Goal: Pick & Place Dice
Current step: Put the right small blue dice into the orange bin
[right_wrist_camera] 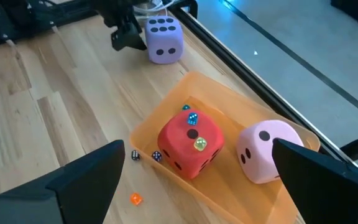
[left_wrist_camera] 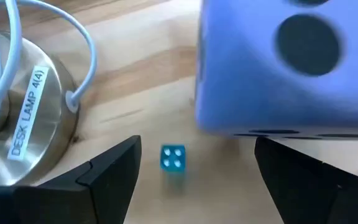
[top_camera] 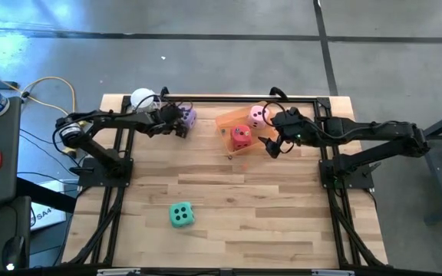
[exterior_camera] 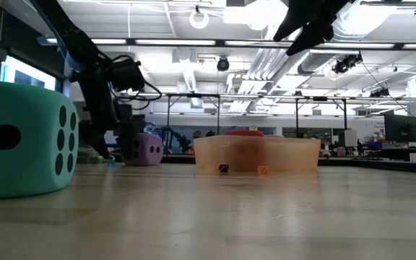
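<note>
The purple die (top_camera: pixel 188 116) rests on the table at the far left, with my left gripper (left_wrist_camera: pixel 197 163) open right beside it. A tiny blue die (left_wrist_camera: pixel 173 157) lies on the wood between its fingers, untouched. The red die (right_wrist_camera: pixel 190 144) and the pink die (right_wrist_camera: pixel 266 149) sit in the orange tray (top_camera: pixel 225 119). The green die (top_camera: pixel 180 215) stands alone near the front edge. My right gripper (top_camera: pixel 271 147) hovers open above the tray's near right corner and holds nothing.
A metal desk lamp base (left_wrist_camera: pixel 17 112) with a white cable stands left of the purple die. Tiny dice lie in the tray (right_wrist_camera: pixel 192 118) and on the wood beside it (right_wrist_camera: pixel 135 199). Black frame rails (top_camera: pixel 229 98) border the table. Bare wood spreads across the middle.
</note>
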You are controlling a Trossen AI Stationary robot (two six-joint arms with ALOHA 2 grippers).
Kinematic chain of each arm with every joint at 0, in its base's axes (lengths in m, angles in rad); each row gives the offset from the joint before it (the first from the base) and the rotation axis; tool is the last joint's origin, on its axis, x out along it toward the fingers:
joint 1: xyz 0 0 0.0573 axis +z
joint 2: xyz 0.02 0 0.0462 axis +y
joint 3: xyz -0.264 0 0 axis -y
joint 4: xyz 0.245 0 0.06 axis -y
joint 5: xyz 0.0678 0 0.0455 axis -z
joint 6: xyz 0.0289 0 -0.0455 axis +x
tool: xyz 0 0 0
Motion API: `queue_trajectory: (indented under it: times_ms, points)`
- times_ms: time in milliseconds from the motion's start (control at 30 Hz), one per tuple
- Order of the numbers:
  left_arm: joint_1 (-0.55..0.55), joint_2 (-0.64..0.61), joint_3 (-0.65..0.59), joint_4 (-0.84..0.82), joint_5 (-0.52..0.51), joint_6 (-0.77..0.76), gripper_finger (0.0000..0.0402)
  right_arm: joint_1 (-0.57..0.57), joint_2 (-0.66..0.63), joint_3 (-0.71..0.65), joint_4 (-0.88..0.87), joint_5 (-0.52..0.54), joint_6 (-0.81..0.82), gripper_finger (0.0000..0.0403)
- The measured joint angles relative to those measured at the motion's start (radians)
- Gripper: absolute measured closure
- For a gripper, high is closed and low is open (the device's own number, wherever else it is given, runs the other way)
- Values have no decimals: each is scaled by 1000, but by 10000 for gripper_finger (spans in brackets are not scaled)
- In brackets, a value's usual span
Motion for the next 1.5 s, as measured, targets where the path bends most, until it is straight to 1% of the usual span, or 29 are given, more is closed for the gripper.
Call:
queue_trajectory:
  times_ms: [67, 167, 233, 467, 567, 633, 733, 967, 1100, 1200, 1400, 1500]
  points:
    - [20, 15, 0, -5, 7, 0, 96, 0, 0, 0, 5, 0, 0, 3]
    - [39, 38, 0, -10, 58, 0, 96, 0, 0, 0, 4, -2, 0, 3]
    - [41, 51, 2, -9, 73, 0, 96, 0, 0, 0, 3, -3, 0, 3]
    - [14, 71, 2, -3, 62, 5, 97, 0, 0, 0, 1, -4, 0, 3]
    - [4, 72, 2, 4, 52, 6, 104, 0, 0, 0, 1, -4, -1, 3]
    - [0, 72, 2, 5, 55, 7, 118, 0, 0, 0, 1, -3, -5, 3]
    - [-1, 73, 2, 7, 61, 11, 154, 0, 0, 0, 1, -3, -24, 3]
    - [-1, 74, 2, 9, 98, 11, 268, 0, 0, 0, 0, -3, -27, 3]
    - [-7, 74, 2, 8, 108, 11, 321, 0, 0, 0, 0, -3, -28, 3]
    - [-16, 74, 2, 10, 106, 10, 334, 0, 0, 0, -4, -3, -28, 3]
    - [-46, 64, 0, 10, 103, 10, 336, 0, 0, 0, -5, -3, -28, 3]
    - [-65, 34, -3, 2, 140, 7, 336, 0, 0, 0, -5, -3, -28, 3]
